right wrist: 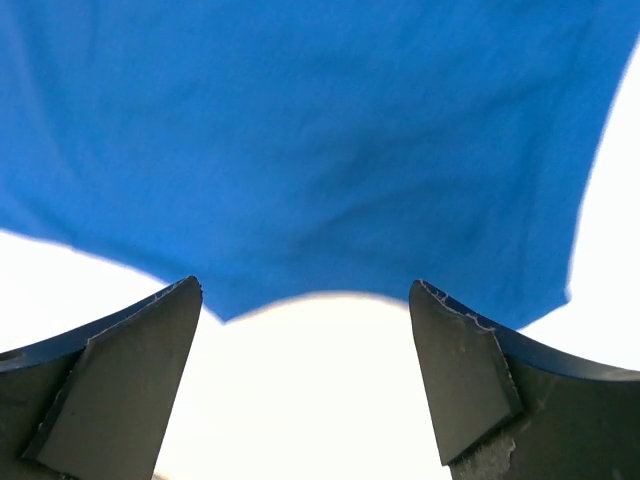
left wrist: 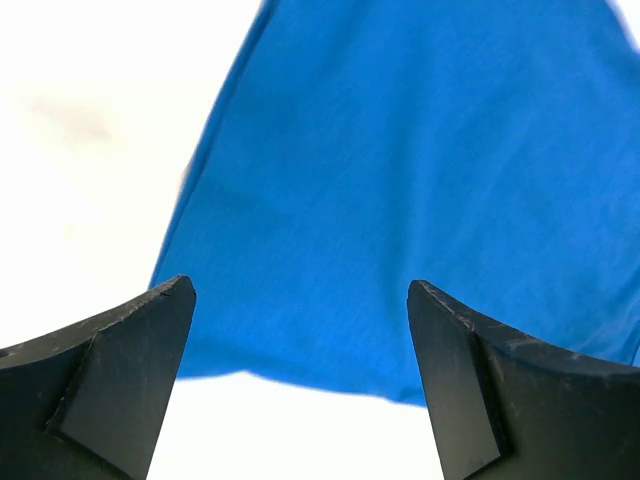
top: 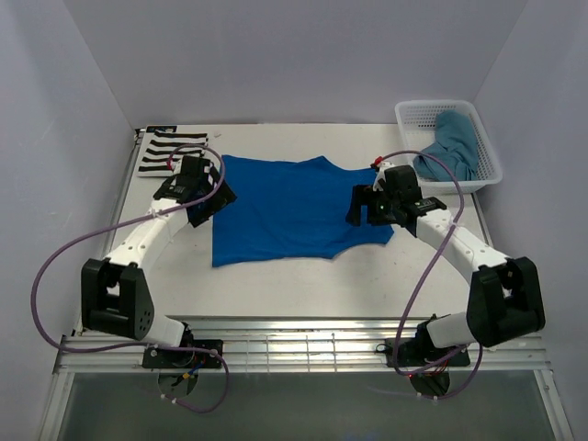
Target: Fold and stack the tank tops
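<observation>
At the far left corner of the pale tabletop [top: 294,294], a black-and-white horizontally striped cloth tank top [top: 168,152] is seen lying folded flat, partly hidden by the left arm. Just beside it, the left gripper [top: 209,200] is held over the left edge of a bright royal blue cloth tank top [top: 289,209]. In the left wrist view its two black fingers [left wrist: 120,370] are shown well apart, with nothing clamped between them and the blue cloth's edge lying below the gap.

The royal blue top is spread flat across the middle of the table, its hem toward the left and its straps and neckline toward the right.

The right gripper [top: 360,207] is positioned over the strap end of that top. In the right wrist view its fingers [right wrist: 480,380] are likewise seen spread wide and empty, with a curved cut-out edge of the blue cloth lying under the gap between them.

At the far right corner, a white plastic mesh basket [top: 418,112] is set on the table, and a muted teal-blue cloth top [top: 453,145] is bunched inside it, well apart from the other two tops.
</observation>
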Robot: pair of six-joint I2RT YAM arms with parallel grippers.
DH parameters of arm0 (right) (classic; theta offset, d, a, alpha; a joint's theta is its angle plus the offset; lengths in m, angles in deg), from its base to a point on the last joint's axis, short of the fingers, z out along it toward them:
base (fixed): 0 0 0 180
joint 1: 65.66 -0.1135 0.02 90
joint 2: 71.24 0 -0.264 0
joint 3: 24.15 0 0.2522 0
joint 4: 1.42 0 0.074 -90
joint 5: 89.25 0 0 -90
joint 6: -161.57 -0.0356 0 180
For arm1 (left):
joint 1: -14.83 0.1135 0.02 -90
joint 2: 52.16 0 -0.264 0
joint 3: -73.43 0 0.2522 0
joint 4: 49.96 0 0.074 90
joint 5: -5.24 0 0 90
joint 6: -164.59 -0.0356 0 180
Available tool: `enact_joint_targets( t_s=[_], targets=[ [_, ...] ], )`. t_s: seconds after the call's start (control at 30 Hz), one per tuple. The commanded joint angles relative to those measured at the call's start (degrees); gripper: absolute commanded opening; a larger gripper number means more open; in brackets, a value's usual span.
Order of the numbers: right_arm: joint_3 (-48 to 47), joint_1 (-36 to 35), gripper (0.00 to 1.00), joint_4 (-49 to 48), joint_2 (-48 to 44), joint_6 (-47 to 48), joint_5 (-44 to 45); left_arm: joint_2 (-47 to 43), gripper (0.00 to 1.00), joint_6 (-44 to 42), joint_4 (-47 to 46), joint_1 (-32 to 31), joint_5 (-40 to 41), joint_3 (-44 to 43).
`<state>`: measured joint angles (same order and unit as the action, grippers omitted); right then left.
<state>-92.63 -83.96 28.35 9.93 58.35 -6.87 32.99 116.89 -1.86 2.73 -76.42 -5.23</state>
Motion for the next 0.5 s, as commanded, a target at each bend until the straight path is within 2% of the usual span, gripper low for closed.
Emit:
enact_joint_targets(
  t_s=[0.0, 0.1, 0.2, 0.33, 0.47],
  targets=[
    [4.3, -2.2, 0.9, 2.5, -5.6, -2.1, 0.1, -8.3, 0.98, 6.0, 5.6, 0.2, 1.8, 7.8],
    [8.1, -5.0, 0.9, 2.1, -8.4, -4.2, -1.1, -14.6, 0.98, 8.6, 7.0, 0.5, 2.6, 14.7],
    [11.1, -9.5, 0.9, -1.2, -9.5, -7.8, -2.6, -16.8, 0.98, 9.0, 7.1, 0.8, 2.4, 19.6],
    [14.5, -13.2, 0.9, -6.6, -8.8, -13.2, -2.6, -14.5, 0.98, 11.0, 6.5, 1.1, 0.5, 22.8],
    [14.6, -15.7, 0.9, -9.3, -4.0, -14.6, -2.8, -12.3, 0.98, 10.9, 4.2, 1.1, 0.2, 23.7]
  ],
)
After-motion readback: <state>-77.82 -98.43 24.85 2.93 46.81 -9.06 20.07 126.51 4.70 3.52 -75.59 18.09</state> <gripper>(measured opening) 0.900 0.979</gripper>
